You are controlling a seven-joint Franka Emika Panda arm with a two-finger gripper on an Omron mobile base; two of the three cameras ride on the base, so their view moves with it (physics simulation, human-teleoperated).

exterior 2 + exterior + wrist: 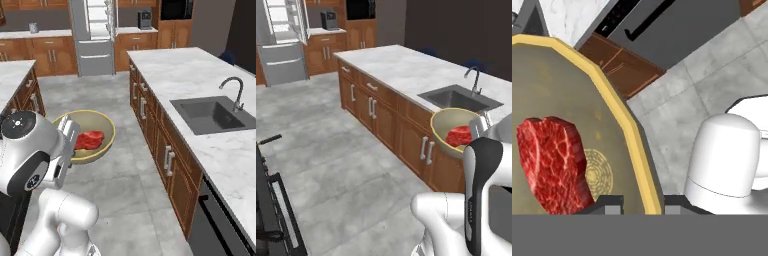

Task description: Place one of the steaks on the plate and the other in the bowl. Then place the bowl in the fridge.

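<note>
One steak (554, 165) inside the tan bowl (632, 145), bowl lifted off the floor, jaws clamped on its rim.

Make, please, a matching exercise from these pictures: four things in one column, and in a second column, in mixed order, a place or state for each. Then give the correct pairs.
Things:
1. steak
2. bowl
3. fridge
4. sink

Places or states:
A. set into the marble island counter, below a curved tap
B. at the far wall, upper doors open
C. lying inside the bowl
D. held by its rim in the gripper, above the floor

Pairs: 1-C, 2-D, 3-B, 4-A
</note>
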